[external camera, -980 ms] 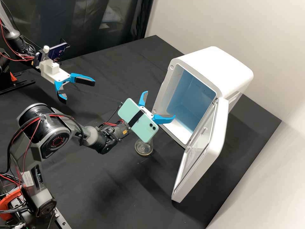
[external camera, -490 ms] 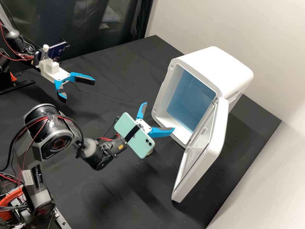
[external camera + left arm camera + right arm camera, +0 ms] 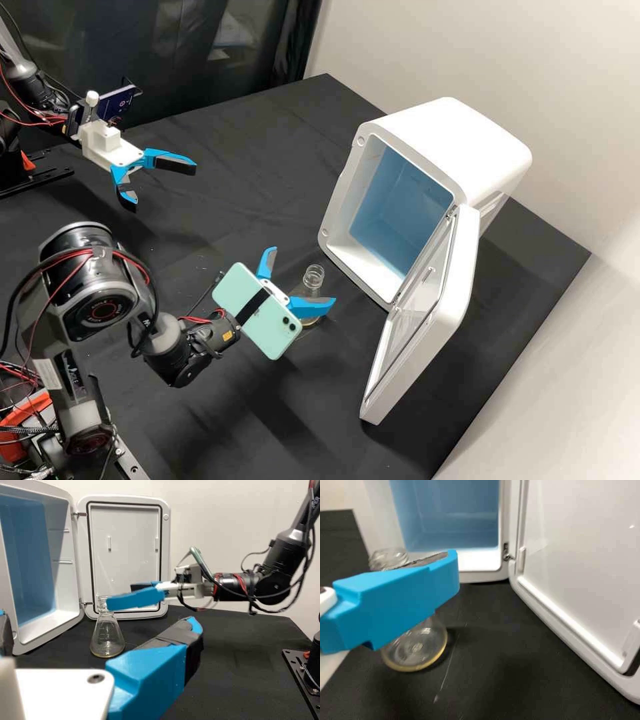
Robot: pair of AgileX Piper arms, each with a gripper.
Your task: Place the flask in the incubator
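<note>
Now | right hand [image 3: 301, 276] wide open | empty | just beside flask [image 3: 314, 274]

No legible text. Label [image 3: 63, 375] on right arm [image 3: 90, 300]: print too small.

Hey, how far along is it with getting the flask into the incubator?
Done: the incubator door stands wide open. In hand: the right tool, open, sits by the neck of the flask, which stands upright on the bench, not gripped. Left: grip it, lift it and set it inside the incubator. The left tool hangs open, far off.
</note>
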